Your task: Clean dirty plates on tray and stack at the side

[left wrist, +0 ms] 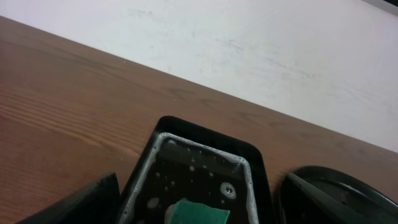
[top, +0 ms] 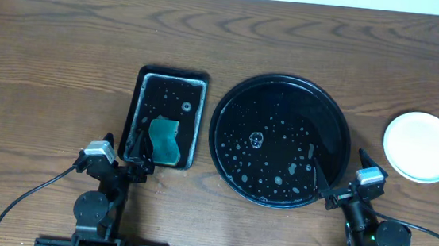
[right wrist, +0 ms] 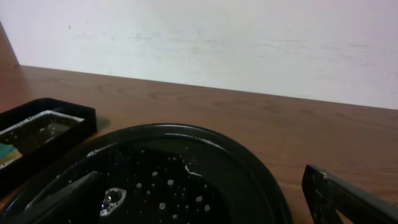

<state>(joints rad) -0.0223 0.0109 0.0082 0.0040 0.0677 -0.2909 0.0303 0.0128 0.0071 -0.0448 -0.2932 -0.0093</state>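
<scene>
- The right gripper (top: pixel 342 177) hangs released, jaws spread wide and grasping nothing; one finger (right wrist: pixel 348 199) shows over bare wood; the other reaches in over the near-right rim of the tray (top: pixel 324 108).
- The left gripper (top: pixel 125 153) is likewise wide apart and empty; it sits at the near end of the rectangular tray (top: pixel 174 72).
- A green sponge (top: pixel 164 140) lies in the rectangular tray, toward its near end, in shallow foamy water.
- The tray, round and glossy black, is speckled with droplets; it sits just right of the rectangular tray, the two apart.
- The plates (top: pixel 421 146) rest on the table (top: pixel 50 60) to the right of the tray, clear of its rim; from above they show as one pale round; how many are stacked cannot be told.
</scene>
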